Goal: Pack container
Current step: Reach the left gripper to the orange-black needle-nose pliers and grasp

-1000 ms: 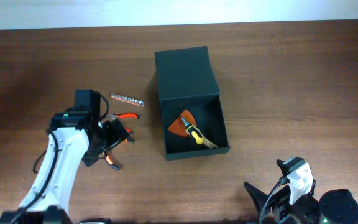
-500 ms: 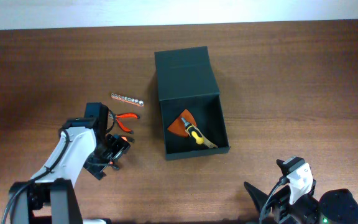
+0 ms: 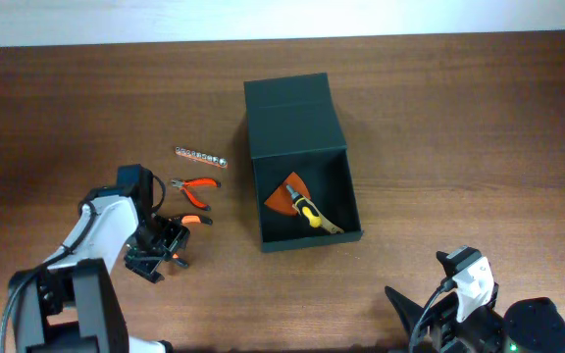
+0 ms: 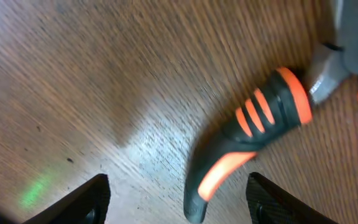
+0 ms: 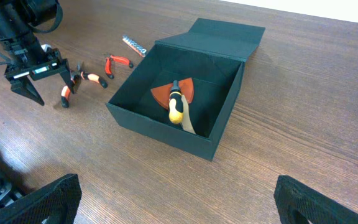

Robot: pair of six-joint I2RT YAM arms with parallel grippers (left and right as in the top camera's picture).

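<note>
Overhead and wrist views of a wooden tabletop (image 3: 459, 118) with two arms.

(a) The container (image 3: 292, 118), a dark green square box, stands near the middle of the tabletop. It is open, and its flap lid (image 5: 225, 34) lies flat on the side away from the arms.

(b) The left end effector (image 4: 178, 190) is low over the tabletop, well to the left of the container. Its fingers (image 4: 86, 199) are spread wide and grip nothing. The tip of a black-and-orange handle (image 4: 247, 140) lies on the wood in the gap between them and touches neither finger.

(c) The right end effector (image 5: 176, 196) sits at the near edge of the tabletop, to the right of the container. It is likewise spread wide, with nothing between its fingers.

(d) Two things rest on the container's floor. One is an orange wedge-shaped piece (image 3: 282, 196). The other is a tool with a yellow-and-black handle (image 3: 310, 213) that lies partly across the wedge, its pale end pointing toward the near right corner.

(e) Orange-handled pliers (image 3: 196, 186) lie on the tabletop between the left arm and the container, just beyond the black-and-orange handle.

(f) A narrow strip (image 3: 199, 155) carrying a row of small metal pieces lies a little farther back, apart from the pliers.
</note>
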